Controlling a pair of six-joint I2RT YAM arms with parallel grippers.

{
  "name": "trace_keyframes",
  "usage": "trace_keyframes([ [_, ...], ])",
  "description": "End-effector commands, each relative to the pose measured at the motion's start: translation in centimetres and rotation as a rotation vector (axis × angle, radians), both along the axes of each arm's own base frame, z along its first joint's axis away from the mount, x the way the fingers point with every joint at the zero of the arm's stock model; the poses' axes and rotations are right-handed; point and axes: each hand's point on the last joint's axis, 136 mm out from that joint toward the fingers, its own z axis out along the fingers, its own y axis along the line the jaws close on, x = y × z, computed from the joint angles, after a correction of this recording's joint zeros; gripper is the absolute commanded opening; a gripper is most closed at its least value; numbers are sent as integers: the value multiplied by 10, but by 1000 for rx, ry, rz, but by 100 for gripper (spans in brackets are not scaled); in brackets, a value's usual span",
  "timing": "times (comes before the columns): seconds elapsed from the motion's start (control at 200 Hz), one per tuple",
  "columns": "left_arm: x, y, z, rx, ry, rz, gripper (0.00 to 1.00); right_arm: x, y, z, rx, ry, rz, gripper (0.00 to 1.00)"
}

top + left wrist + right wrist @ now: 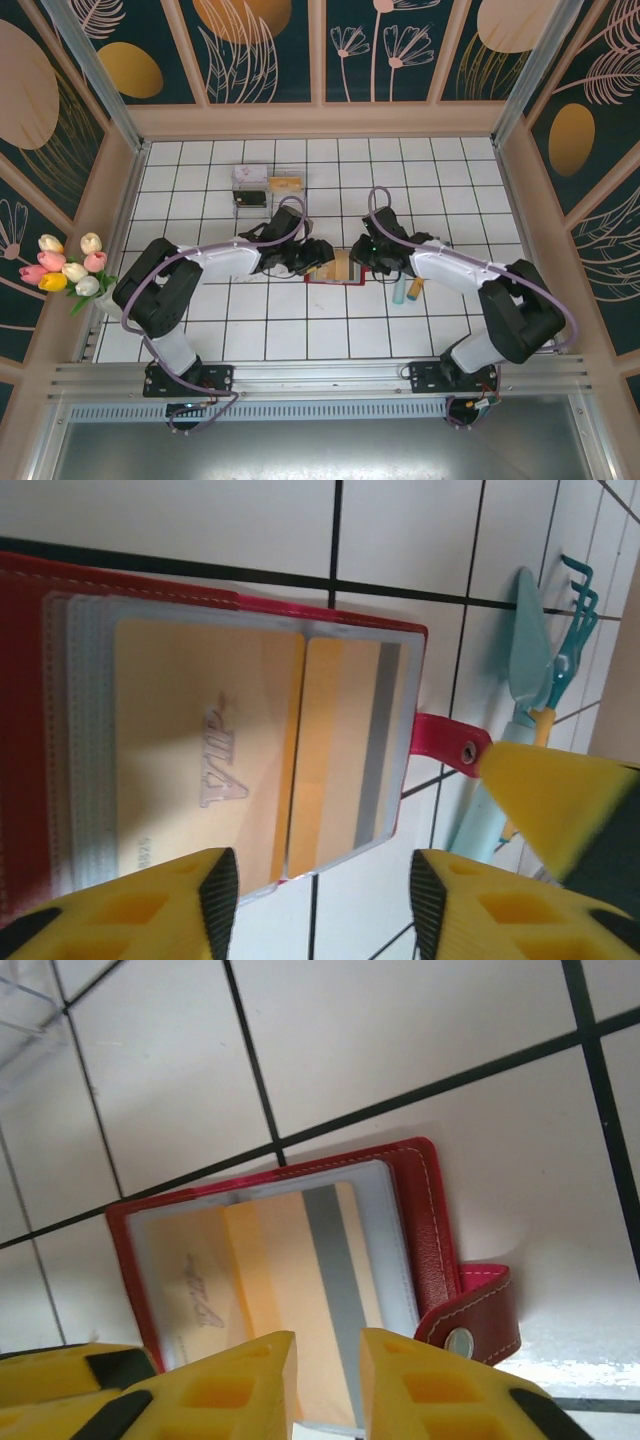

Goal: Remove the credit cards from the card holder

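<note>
The red card holder [322, 276] lies open on the white tiles between both grippers. Its grey-blue pockets hold tan-orange credit cards: one marked VIP [200, 760] and one with a grey stripe [345, 750], the striped one [320, 1260] uppermost in the right wrist view. My left gripper [318, 900] is open, low over the holder's corner with tile showing in the gap. My right gripper [328, 1385] hovers over the holder's near edge with its fingers close together; a narrow gap shows the striped card lying flat below. The snap strap [480, 1310] sticks out sideways.
A clear plastic box [250, 187] stands behind the arms with a tan card-like piece [285, 184] beside it. Teal toy garden tools [405, 290] lie just right of the holder. A bunch of tulips [68, 265] sits at the left wall.
</note>
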Motion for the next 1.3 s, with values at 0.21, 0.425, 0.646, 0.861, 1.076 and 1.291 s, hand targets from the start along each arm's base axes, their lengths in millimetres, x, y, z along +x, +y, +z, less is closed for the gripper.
trace_keyframes([
  [0.21,-2,-24,-2,-78,43,-74,28,3,5,-26,-42,73,34,21],
  [0.425,0,-35,-5,-102,64,-114,23,1,1,-33,-60,90,38,21],
  [0.646,-1,-42,-13,-79,83,-130,22,-1,-2,-35,-48,86,36,20],
  [0.861,-6,-34,-38,4,120,-120,21,0,-5,-29,-57,68,31,20],
  [1.076,-5,-25,-42,58,110,-103,20,9,-43,-15,-238,17,-86,21],
  [1.291,11,-33,-5,25,23,-86,20,13,-21,-2,-158,-22,2,21],
])
